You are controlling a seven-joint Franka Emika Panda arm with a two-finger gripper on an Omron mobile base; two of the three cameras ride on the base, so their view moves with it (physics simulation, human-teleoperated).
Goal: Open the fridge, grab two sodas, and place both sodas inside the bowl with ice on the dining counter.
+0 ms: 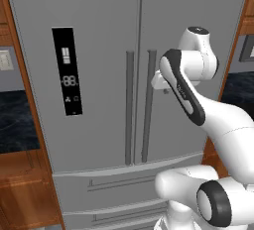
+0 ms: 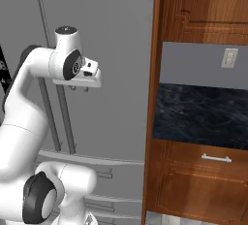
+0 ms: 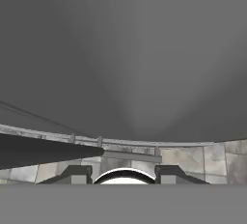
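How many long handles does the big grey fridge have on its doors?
2. Both run up and down where the fridge doors meet: the left handle on the left door, and the right handle on the right door, beside the robot's arm.

I'm facing the fridge, both doors shut. Its black panel sits left of the two handles. My arm reaches up beside the right handle, with the drawers below.
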